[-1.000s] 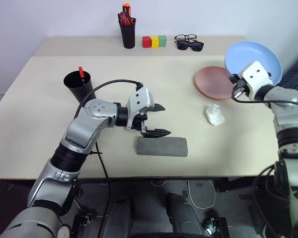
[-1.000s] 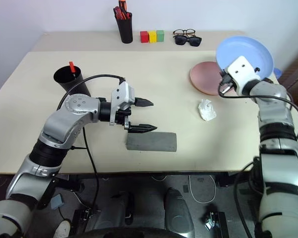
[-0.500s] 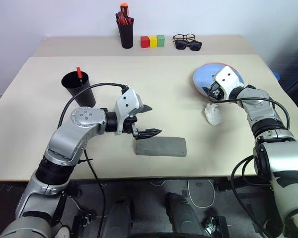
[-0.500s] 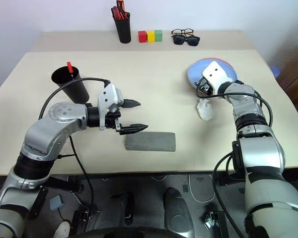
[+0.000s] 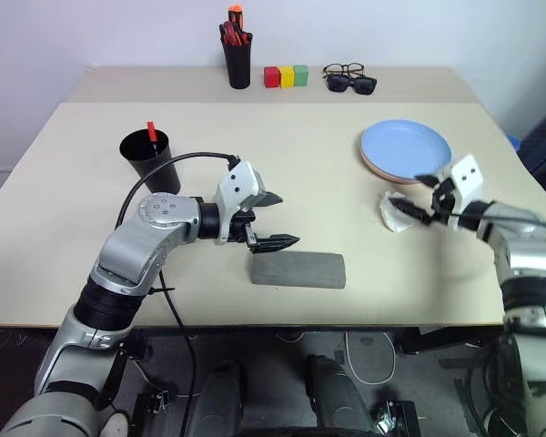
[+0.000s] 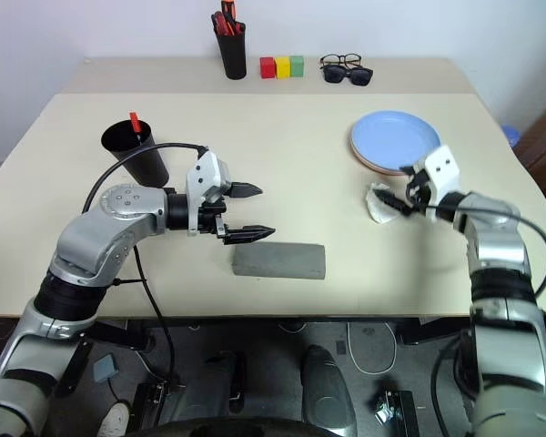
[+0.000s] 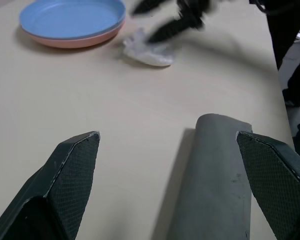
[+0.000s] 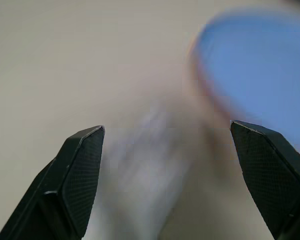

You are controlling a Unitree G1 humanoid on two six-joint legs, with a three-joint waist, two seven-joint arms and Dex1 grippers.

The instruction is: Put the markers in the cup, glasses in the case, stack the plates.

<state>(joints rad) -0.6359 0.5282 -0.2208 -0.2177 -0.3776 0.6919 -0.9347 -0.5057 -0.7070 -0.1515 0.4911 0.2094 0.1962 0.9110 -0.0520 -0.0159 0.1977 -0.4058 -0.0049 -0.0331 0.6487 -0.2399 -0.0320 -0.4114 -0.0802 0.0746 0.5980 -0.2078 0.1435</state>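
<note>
With the light blue plastic plate (image 5: 405, 145) sitting on the salmon pink plate (image 5: 380, 171), both end effectors, left end effector (image 5: 275, 220) and right end effector (image 5: 417, 198), are gaping empty; the right should be clearing the stack gently.

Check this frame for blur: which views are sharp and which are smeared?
Left eye view: sharp except for the smeared right gripper, even light, soft shadows under the case and the blue plate. Left wrist view: table and case crisp, but the right gripper is smeared beside the crumpled white wad. Right wrist view: its own fingers are crisp, while the plate and wad behind them are heavily blurred.
</note>
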